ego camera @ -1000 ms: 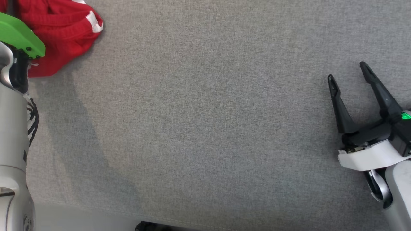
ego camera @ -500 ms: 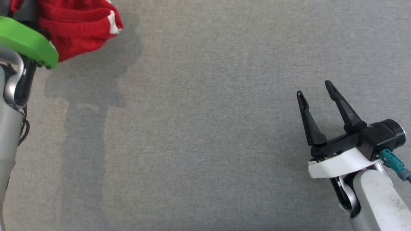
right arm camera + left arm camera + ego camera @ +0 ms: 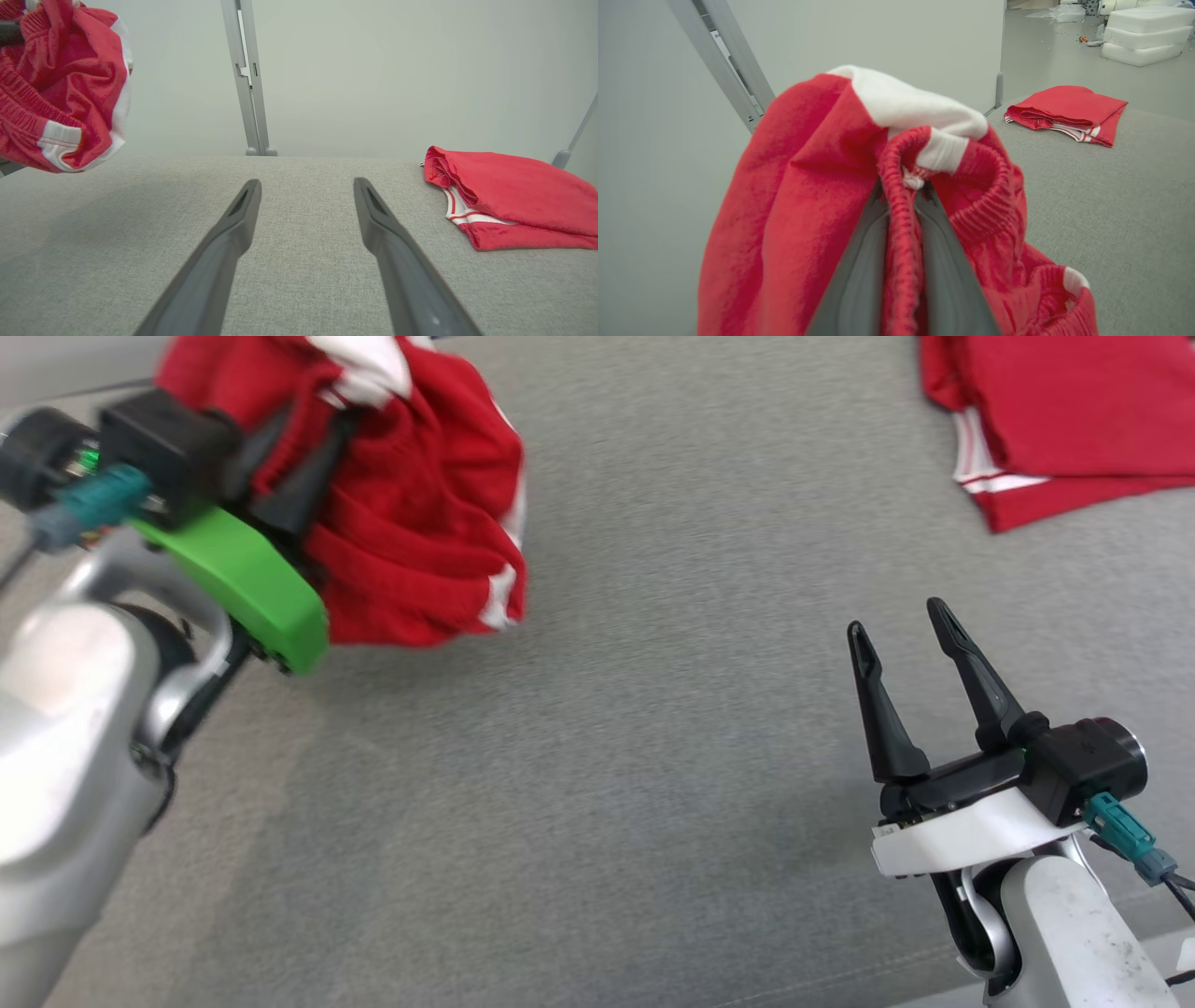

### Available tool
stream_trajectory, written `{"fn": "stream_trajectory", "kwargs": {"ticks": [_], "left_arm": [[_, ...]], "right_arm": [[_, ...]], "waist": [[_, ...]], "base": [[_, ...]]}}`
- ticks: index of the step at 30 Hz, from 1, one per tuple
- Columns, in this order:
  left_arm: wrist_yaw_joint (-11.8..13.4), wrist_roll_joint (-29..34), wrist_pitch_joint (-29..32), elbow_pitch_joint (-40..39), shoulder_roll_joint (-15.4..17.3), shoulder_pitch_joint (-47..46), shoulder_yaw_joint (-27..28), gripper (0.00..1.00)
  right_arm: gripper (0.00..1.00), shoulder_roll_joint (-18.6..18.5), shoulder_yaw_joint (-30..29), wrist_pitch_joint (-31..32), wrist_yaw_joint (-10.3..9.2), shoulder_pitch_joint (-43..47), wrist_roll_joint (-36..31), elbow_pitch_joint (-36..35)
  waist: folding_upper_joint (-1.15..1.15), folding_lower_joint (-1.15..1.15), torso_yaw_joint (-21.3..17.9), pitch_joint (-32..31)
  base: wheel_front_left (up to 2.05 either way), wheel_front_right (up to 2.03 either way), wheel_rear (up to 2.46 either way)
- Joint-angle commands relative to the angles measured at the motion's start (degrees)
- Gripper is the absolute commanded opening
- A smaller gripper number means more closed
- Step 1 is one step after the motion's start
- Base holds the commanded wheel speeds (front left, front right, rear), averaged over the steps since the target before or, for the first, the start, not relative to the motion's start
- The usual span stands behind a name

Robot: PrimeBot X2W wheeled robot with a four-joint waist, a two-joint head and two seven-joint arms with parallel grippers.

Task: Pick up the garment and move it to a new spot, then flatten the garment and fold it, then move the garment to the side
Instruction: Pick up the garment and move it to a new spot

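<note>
hanging bunched from the left gripper (image 3: 303, 467), the red garment (image 3: 420, 551) w/ white trim is up off the grey cloth table (image 3: 653, 784), over its far-left part. that gripper's fingers (image 3: 859, 280) are pinched tight on a ribbed edge, fabric squeezed btwn them. right gripper (image 3: 894, 619) hovers low by the table's right side, jaws spread wide, nothing in them, well apart from the garment. a 2nd red garment (image 3: 1055, 420), folded w/ white stripes showing, lies flat at the table's far right corner.
</note>
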Motion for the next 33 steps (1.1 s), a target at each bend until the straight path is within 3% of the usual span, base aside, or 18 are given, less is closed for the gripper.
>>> {"fn": "stream_trajectory", "kwargs": {"ticks": [1, 10, 19, 20, 21, 27, 33], "left_arm": [[0.1, -0.5, 0.8, -1.2, 0.4, 1.2, -1.5, 0.0], [0.1, -2.1, 2.1, -1.1, -2.2, 2.8, -12.5, 0.0], [0.1, -3.0, -4.3, 8.2, -8.0, 4.4, -22.8, 0.0], [0.1, -2.4, -5.7, 9.6, -8.6, 3.9, -23.0, 0.43], [0.1, -2.0, -6.8, 10.7, -9.1, 3.7, -23.1, 1.0], [3.9, -4.2, -15.1, 15.1, -12.6, 6.8, -19.4, 1.0], [10.6, -6.5, -19.8, 12.7, -13.4, 14.3, -13.9, 1.0]], "right_arm": [[1.0, 0.4, -0.1, 0.0, -0.06, 0.6, 0.2, -0.2], [1.0, 1.8, -0.3, 0.0, -0.06, 0.0, 0.6, -0.8], [1.0, 1.6, -0.3, 0.0, -0.06, -2.1, 0.3, -1.1], [1.0, 1.5, -0.3, 0.0, -0.06, -2.3, 0.2, -1.0], [1.0, 1.4, -0.2, 0.0, -0.06, -2.5, 0.1, -1.0], [1.0, 0.6, 0.2, 0.0, -0.06, -1.5, -0.2, -0.4], [1.0, -0.3, 1.0, 0.0, -0.06, 1.1, 0.0, 0.5]], "waist": [[0.0, 0.0, -6.9, -3.1], [0.0, 0.0, -9.7, 0.7], [0.0, 0.0, -7.3, 5.7], [0.0, 0.0, -6.8, 5.8], [0.0, 0.0, -6.4, 5.7], [0.0, 0.0, -3.6, 2.6], [0.0, 0.0, 0.4, -3.2]], "base": [[0.0, 0.0, 0.0], [0.0, 0.0, 0.0], [0.0, 0.0, 0.0], [0.0, 0.0, 0.0], [0.0, 0.0, 0.0], [0.0, 0.0, 0.0], [0.0, 0.0, 0.0]]}}
